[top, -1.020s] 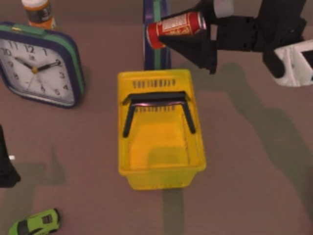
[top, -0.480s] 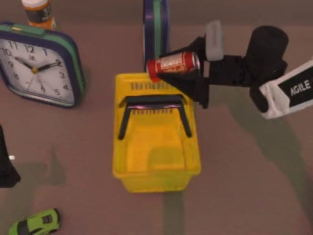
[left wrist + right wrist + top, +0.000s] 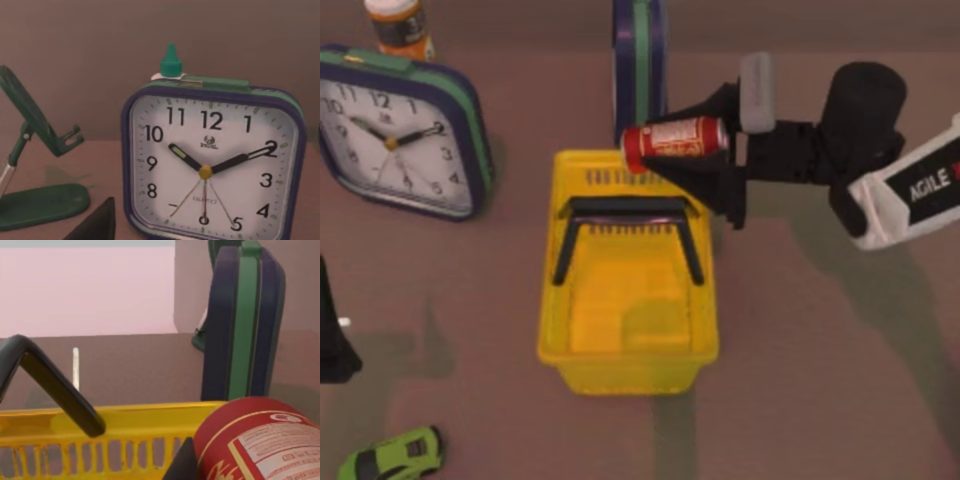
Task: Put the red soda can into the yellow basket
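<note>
My right claw (image 3: 705, 160) grips the red soda can (image 3: 674, 140) sideways over the yellow basket (image 3: 552, 300)'s far rim. Recommendation: carry it past the handles (image 3: 625, 210) before release. Left arm parked.

Bright yellow slotted plastic shopping basket (image 3: 628, 345) at table centre. Small red cylindrical soda can (image 3: 674, 141) lying sideways over its far right rim, held in the right arm's black two-finger gripper (image 3: 705, 152). Square blue-rimmed alarm clock (image 3: 395, 130) far left. Small green toy car (image 3: 390, 455) near left.
</note>
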### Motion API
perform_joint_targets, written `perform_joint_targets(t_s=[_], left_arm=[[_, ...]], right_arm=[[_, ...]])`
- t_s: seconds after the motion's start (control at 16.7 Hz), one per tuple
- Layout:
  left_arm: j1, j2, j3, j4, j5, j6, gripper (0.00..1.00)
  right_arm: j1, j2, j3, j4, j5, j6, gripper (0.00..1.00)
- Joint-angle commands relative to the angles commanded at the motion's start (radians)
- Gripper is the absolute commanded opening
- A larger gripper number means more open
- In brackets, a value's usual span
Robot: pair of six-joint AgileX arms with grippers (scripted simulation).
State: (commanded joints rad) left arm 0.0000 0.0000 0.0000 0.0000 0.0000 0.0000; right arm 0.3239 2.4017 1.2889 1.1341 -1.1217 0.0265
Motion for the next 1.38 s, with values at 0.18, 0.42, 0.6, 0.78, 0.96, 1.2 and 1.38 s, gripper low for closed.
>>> perform_joint_targets(t_s=[0.18, 0.42, 0.6, 0.78, 0.96, 1.2, 1.38], left_arm=[[0.000, 0.000, 0.000, 0.000, 0.000, 0.000, 1.00], [0.000, 0.000, 0.000, 0.000, 0.000, 0.000, 1.00], [0.000, 0.000, 0.000, 0.000, 0.000, 0.000, 1.00], [0.000, 0.000, 0.000, 0.000, 0.000, 0.000, 1.00], [0.000, 0.000, 0.000, 0.000, 0.000, 0.000, 1.00], [0.000, 0.000, 0.000, 0.000, 0.000, 0.000, 1.00], [-0.025, 0.051, 0.050, -0.040, 0.015, 0.030, 1.00]], right_arm=[[0.000, 0.000, 0.000, 0.000, 0.000, 0.000, 0.45], [0.000, 0.000, 0.000, 0.000, 0.000, 0.000, 0.75], [0.000, 0.000, 0.000, 0.000, 0.000, 0.000, 0.98], [0.000, 0.000, 0.000, 0.000, 0.000, 0.000, 1.00], [0.000, 0.000, 0.000, 0.000, 0.000, 0.000, 1.00], [-0.004, -0.004, 0.001, -0.002, 0.002, -0.001, 1.00], [-0.010, -0.064, -0.043, -0.034, 0.028, 0.007, 1.00]])
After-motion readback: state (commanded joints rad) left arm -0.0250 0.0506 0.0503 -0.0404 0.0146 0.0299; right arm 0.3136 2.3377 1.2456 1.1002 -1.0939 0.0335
